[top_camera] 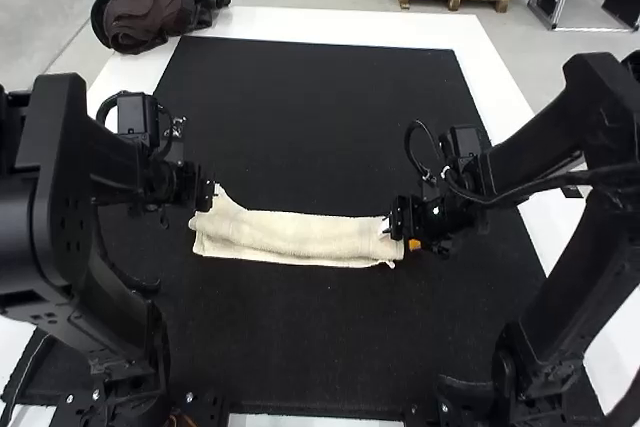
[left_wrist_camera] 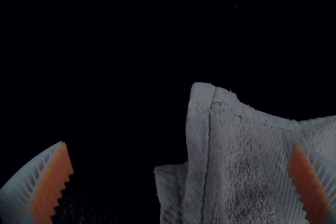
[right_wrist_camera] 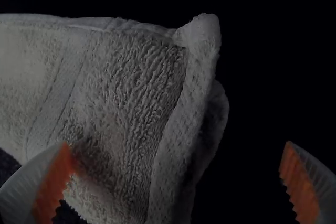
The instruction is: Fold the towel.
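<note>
- Right in the middle of the frame, here's the towel (top_camera: pixel 300 238), cream-coloured and lying on the black mat (top_camera: pixel 310 117) that covers most of the bench (top_camera: pixel 340 27).
- It's folded into a long, low strip running from left of centre to right of centre, with a soft ridge along its length; how many layers are in there, I can't tell.
- At the strip's left end a corner pokes toward the top of the frame, and at the right end a small tip sticks out on the lower edge.
- On the left side, the left arm (top_camera: pixel 110 162) reaches in, and the left hand (top_camera: pixel 205 194) is right at that left end.
- Over on the right, the right arm (top_camera: pixel 540 147) comes in too, its right hand (top_camera: pixel 402 222) at the opposite end of the strip.
- Now the left wrist view: the left hand (left_wrist_camera: pixel 181 184) is spread wide, one finger in front of the cloth, the other over dark mat, and the hemmed end lies between them, ungripped.
- Same story in the right wrist view: the right hand (right_wrist_camera: pixel 176 184) is wide apart, the towel's thick edge between its fingers, with another layer peeking out beneath.
- Whether either one touches the cloth, I can't tell.
- Upper left of the frame, there's a dark bundle of fabric (top_camera: pixel 150 7) by the bench's corner.
</note>
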Robot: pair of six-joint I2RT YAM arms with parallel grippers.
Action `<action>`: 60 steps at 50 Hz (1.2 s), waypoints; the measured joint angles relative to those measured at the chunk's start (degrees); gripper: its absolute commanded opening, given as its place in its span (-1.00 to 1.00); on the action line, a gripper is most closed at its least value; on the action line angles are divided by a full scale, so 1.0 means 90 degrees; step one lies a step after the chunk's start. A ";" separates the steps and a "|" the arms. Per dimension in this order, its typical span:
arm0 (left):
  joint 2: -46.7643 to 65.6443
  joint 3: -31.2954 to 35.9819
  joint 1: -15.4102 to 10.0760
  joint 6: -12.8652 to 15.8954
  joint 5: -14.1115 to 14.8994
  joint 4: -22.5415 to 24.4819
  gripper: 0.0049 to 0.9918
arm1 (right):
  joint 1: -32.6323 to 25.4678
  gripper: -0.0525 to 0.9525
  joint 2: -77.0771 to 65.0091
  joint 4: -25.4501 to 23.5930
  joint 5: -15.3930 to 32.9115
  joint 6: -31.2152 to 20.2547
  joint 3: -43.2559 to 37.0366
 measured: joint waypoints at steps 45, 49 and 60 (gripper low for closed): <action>0.0000 0.0000 0.0000 0.0000 -0.0051 -0.0002 0.93 | 0.0313 -0.10 0.0306 0.0083 -0.0070 0.0131 0.0265; 0.0000 0.0000 -0.0002 0.0000 -0.0051 -0.0002 0.93 | 0.0318 -0.95 0.0369 0.0095 -0.0141 0.0134 0.0265; 0.0002 0.0000 -0.0002 -0.0022 -0.0078 0.0017 0.94 | 0.0318 -0.95 0.0425 0.0100 -0.0335 0.0182 0.0262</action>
